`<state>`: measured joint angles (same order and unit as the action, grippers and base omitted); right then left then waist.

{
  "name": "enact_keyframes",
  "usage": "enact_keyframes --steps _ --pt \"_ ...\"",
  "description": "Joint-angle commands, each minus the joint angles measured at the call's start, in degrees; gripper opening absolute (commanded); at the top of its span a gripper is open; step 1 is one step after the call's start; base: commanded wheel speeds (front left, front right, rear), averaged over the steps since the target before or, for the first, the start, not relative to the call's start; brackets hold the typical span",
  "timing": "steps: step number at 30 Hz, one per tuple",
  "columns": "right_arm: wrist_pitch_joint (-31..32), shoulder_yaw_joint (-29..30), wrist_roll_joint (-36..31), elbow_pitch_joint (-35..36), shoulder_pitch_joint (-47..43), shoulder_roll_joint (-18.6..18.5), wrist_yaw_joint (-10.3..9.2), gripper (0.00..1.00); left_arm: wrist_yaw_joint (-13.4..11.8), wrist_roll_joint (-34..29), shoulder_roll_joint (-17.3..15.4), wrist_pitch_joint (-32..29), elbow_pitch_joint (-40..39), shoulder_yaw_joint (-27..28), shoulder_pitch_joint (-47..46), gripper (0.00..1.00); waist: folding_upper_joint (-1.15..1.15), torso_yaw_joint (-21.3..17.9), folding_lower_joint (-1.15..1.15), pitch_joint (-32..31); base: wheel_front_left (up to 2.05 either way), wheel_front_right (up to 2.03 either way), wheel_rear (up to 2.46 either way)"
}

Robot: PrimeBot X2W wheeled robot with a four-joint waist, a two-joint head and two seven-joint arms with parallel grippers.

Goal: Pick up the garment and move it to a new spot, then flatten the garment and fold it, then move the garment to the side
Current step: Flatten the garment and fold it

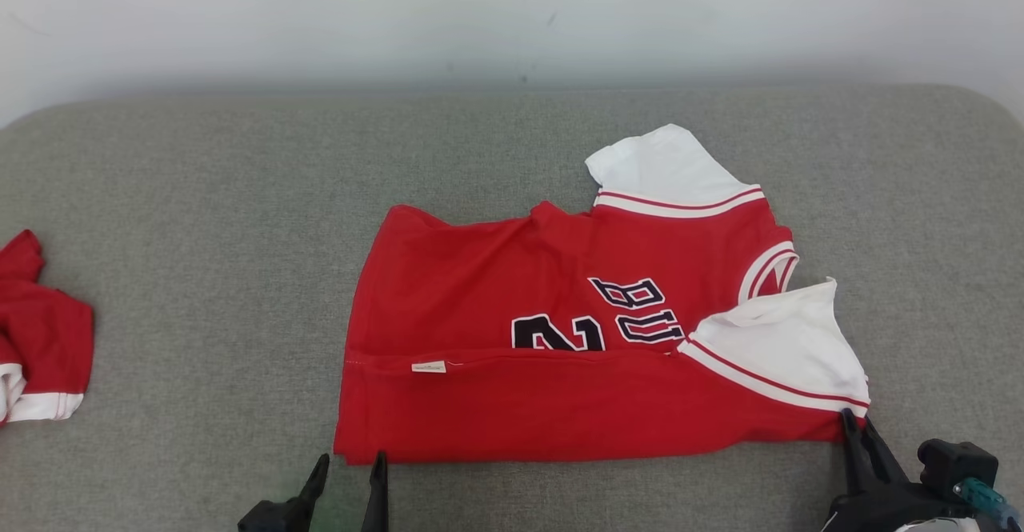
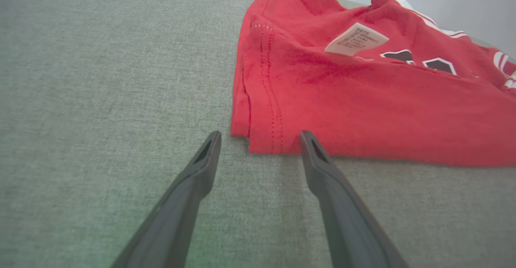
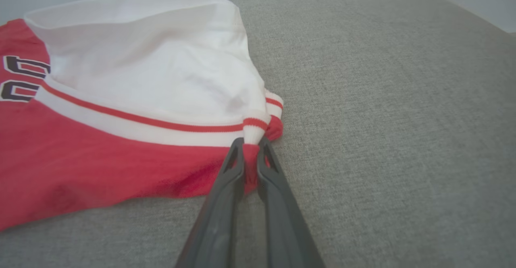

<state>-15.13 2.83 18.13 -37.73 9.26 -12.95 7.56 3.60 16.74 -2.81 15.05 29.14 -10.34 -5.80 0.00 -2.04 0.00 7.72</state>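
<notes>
Now R gripper (image 3: 250, 149) pinches garment (image 1: 496, 276); L gripper (image 2: 260, 135) spread.

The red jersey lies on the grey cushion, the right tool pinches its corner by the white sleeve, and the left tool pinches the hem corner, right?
No: the left wrist view shows the left tool open, fingers spread just short of the hem corner. Otherwise yes: the red jersey lies on the grey cushion and the right tool pinches its corner by the white sleeve.
</notes>
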Motion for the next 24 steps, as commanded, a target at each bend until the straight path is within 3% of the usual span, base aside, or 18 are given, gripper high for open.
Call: enact_keyframes --steps 1,10,11,12,24 --pt "0.01 -0.67 0.21 0.62 0.41 -0.42 -0.16 0.0 -0.33 0.56 -0.19 0.18 0.05 -0.22 -0.86 1.0 0.0 -0.43 0.0 0.7 0.0 0.0 0.0" --pt "0.01 -1.76 1.04 1.07 1.2 -1.4 -0.16 0.0 -3.33 0.12 -0.17 0.18 0.62 -0.57 -3.46 1.0 0.0 -0.97 0.0 2.35 0.0 0.0 0.0" --pt "0.01 -1.87 1.22 1.08 1.58 -1.7 -0.16 0.0 -3.33 -0.02 -0.16 0.18 0.88 -1.07 -3.64 0.56 0.0 -1.2 0.0 2.59 0.0 0.0 0.0" --pt "0.01 -1.65 1.48 1.11 1.81 -1.37 -0.16 0.0 -2.26 1.75 -0.16 0.17 2.83 -1.32 -3.75 0.0 0.0 -1.15 0.0 2.96 0.0 0.0 0.0" --pt "0.0 0.64 0.0 1.42 -1.49 -0.62 -0.16 0.0 -1.78 0.75 -0.24 0.18 2.34 1.09 1.38 0.0 0.0 -1.55 0.0 -3.03 0.0 0.0 0.0"
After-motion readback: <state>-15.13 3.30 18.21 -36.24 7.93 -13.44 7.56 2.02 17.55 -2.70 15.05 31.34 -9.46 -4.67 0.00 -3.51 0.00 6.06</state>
